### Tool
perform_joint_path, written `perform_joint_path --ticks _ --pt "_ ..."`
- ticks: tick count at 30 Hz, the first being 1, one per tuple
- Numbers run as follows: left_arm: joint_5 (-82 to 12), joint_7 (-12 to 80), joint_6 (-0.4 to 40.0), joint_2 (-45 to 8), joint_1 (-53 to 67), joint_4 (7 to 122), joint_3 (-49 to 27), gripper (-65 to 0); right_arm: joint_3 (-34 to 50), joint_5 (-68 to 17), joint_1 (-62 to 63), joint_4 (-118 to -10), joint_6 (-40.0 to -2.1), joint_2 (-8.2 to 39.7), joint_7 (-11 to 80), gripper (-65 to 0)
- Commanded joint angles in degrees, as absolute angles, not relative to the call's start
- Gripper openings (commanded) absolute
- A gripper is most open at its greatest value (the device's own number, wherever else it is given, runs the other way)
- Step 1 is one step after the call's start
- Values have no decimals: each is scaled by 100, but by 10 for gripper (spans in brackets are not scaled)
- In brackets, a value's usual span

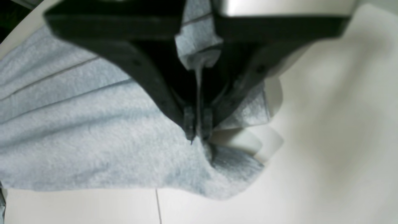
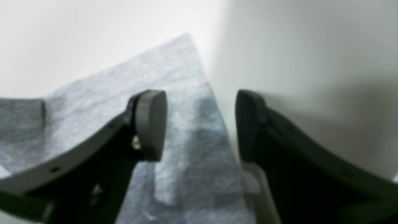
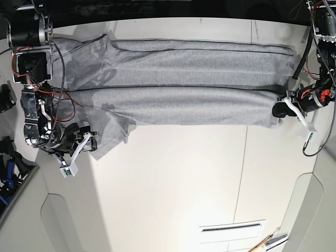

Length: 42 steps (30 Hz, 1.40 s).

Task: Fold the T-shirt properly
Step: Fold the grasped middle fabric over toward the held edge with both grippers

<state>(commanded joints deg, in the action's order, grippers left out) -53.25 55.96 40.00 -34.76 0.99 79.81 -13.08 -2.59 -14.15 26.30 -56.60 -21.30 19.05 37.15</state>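
The left gripper (image 1: pixel 197 132) has its jaws clamped on a corner of the T-shirt (image 3: pixel 184 84). The right gripper (image 2: pixel 200 124) holds its jaws apart above another edge of it. The T-shirt lies stretched along the far part of the white counter (image 3: pixel 173 194).

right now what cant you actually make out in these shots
- T-shirt lettering: none shows in the base view; a printed side would be facing down or folded in.
- Collar tag: not found in any view.
- Right gripper height: the right wrist view is blurred, so whether its open fingers touch the cloth is unclear.
- Cloth inside the left gripper: its black fingers hide how many layers are pinched.
- Left sleeve: covered by the arm in the base view.
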Motion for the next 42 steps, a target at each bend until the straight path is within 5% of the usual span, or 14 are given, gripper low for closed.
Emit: perform_joint_path --ticks 25,33,42 --pt "-5334 5642 4000 -3476 99 7981 -1308 -650 -261 -2711 2613 -5798 -2875 1505 4558 -307" --pt "-5332 5642 4000 -3476 99 7981 -1308 -650 -261 -2482 2613 -5798 -2873 1321 4571 -650" --pt "-5507 5699 4000 -3529 137 8646 -1308 -650 -40 -2554 2536 -6440 -2858 1378 5085 -650"
